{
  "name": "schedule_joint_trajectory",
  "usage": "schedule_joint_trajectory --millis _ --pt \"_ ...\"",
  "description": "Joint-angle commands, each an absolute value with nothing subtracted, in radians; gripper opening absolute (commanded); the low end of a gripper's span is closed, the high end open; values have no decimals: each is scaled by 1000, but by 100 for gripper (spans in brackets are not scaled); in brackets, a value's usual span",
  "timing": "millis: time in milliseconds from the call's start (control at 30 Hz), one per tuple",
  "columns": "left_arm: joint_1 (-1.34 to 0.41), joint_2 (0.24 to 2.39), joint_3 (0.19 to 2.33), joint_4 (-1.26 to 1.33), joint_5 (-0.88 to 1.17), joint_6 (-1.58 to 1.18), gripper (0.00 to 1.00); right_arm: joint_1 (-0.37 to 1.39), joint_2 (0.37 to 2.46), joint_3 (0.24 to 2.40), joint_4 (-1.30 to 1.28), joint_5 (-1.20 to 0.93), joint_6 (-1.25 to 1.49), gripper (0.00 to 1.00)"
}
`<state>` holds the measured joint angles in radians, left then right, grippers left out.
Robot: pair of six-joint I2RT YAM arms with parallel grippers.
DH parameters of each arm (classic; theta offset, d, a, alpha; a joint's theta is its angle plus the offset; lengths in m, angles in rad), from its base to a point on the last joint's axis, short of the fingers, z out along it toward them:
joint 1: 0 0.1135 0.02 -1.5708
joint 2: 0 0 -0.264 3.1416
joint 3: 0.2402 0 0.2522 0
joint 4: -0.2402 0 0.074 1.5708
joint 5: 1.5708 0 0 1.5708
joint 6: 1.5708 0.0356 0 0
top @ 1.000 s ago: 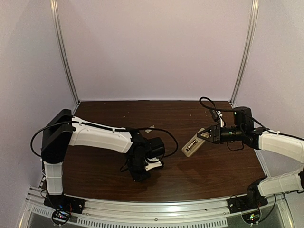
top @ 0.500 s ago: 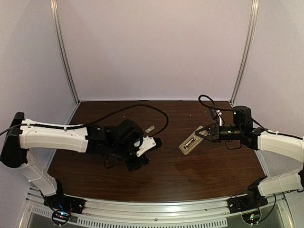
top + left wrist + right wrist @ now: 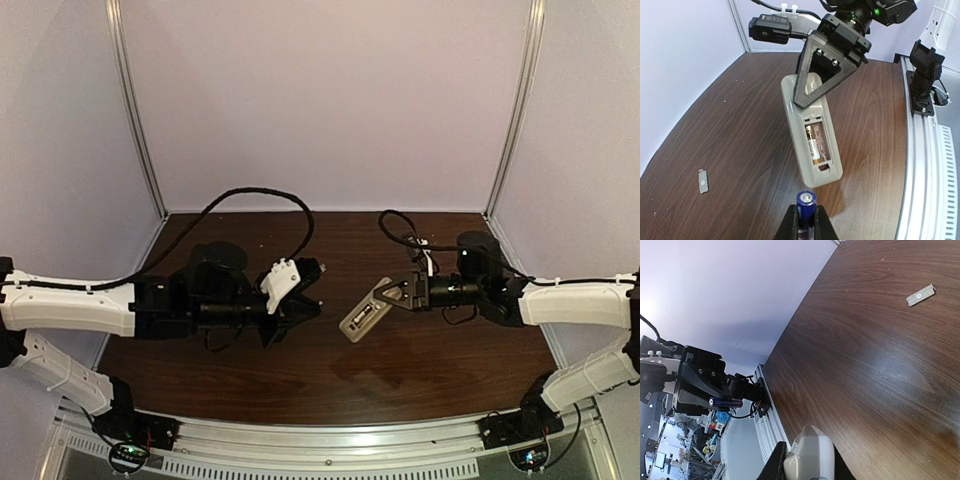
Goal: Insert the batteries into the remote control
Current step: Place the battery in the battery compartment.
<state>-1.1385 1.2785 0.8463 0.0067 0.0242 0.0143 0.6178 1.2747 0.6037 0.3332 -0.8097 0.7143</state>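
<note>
My left jaws grip the blue battery (image 3: 806, 202), my right jaws the remote (image 3: 796, 137); next, I align it with the remote's empty slot (image 3: 826, 146).

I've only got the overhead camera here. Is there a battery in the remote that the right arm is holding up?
Observer: Yes. The left wrist camera shows the remote, pinched in the right claw, with its compartment open and one battery seated inside.
Operator: What is the left arm carrying?
Observer: The left claw is shut on a blue battery, whose end points toward the remote without touching it.
Operator: Any sign of the cover?
Observer: A small flat grey piece, possibly the cover, lies on the table, apart from the remote.
</note>
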Motion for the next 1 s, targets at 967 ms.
schedule_joint_trajectory --millis 967 --pt "-1168 1562 1019 111 -59 -71 0 747 1425 616 645 -714 946 0"
